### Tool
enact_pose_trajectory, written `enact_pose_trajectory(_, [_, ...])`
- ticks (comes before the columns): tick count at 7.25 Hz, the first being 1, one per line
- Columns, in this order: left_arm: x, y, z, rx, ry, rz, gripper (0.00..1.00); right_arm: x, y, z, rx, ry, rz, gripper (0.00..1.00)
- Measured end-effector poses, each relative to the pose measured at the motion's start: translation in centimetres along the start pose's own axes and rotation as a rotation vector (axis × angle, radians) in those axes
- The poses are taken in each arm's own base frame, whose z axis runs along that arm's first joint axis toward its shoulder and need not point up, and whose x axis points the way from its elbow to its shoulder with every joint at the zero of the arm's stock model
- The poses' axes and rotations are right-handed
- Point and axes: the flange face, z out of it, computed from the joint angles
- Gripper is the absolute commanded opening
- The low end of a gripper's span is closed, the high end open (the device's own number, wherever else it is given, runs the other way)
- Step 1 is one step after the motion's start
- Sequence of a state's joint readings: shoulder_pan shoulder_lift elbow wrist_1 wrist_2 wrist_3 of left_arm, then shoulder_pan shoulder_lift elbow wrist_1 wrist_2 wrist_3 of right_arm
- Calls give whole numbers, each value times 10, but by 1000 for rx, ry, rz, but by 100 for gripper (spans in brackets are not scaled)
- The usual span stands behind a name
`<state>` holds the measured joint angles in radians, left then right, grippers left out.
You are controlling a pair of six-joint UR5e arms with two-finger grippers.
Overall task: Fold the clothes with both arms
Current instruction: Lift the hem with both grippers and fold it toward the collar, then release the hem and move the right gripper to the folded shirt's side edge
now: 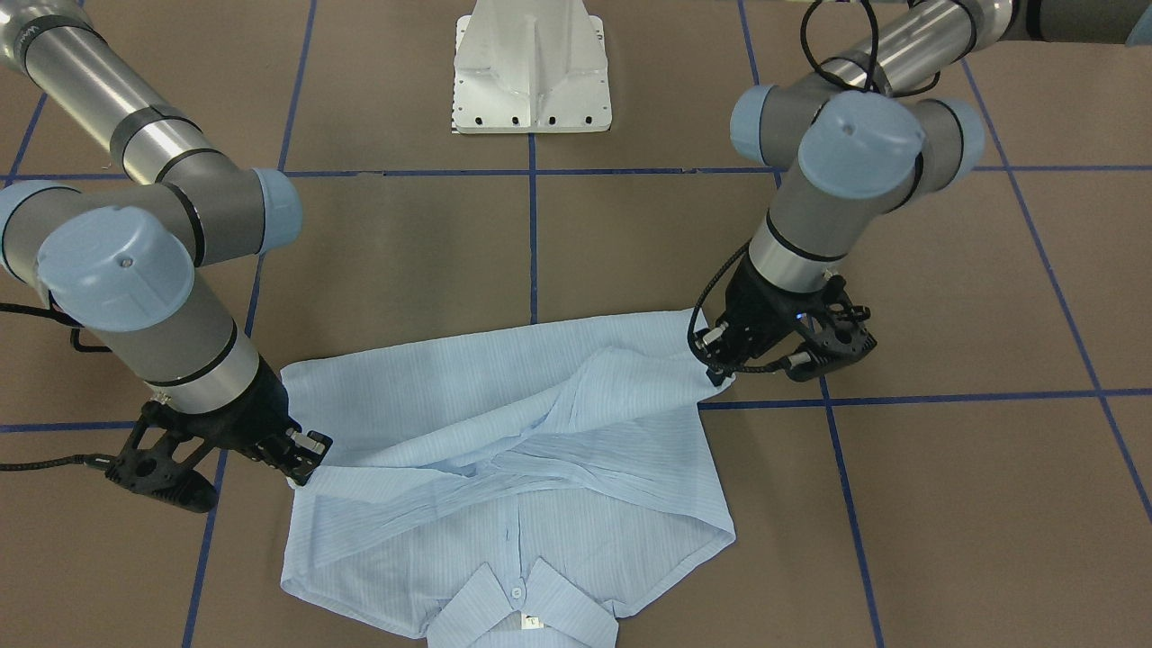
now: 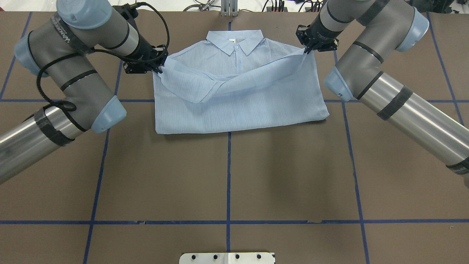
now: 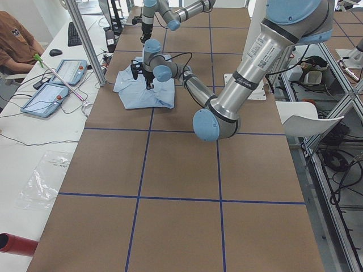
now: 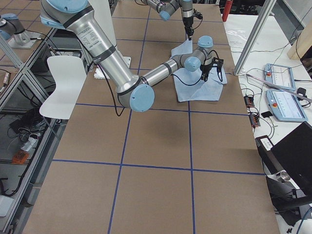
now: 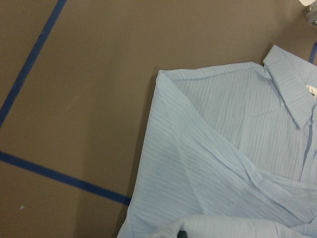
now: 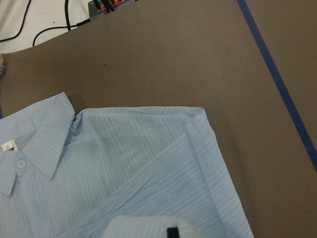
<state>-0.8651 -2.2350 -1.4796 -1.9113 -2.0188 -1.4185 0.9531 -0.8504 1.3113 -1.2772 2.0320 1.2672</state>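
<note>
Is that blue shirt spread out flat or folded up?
Partly folded. The shirt has its sleeves crossed over the front, and the left gripper and right gripper each pinch cloth at its sides.

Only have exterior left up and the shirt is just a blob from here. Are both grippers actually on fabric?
Observer: In the overhead view, the left gripper is pinched on the shirt at its side edge, and the cloth is drawn up to the fingers.
Operator: And the right one?
Observer: The right gripper pinches the opposite edge, at the bottom hem's corner.
Operator: Sleeves in or out?
Observer: In. The sleeves lie crossed over the chest, below the collar, which points away from the robot.
</note>
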Motion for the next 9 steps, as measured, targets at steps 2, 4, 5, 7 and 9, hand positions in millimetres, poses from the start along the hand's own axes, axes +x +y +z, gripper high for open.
enact_pose_trajectory(2, [-4, -40, 30, 27, 17, -11, 0, 4, -21, 11, 2, 36, 5, 0])
enact_pose_trajectory(4, [-1, -56, 49, 34, 30, -11, 0, -6, -30, 21, -4, 56, 0, 0])
enact_pose_trajectory(5, [0, -59, 53, 35, 32, -10, 99, -8, -31, 23, -5, 60, -8, 98])
enact_pose_trajectory(7, [4, -57, 56, 34, 40, -5, 100, -7, -27, 29, 6, 47, -31, 100])
enact_pose_trajectory(9, [8, -56, 54, 38, 55, -3, 100, 18, -24, 44, 28, 5, -81, 100])
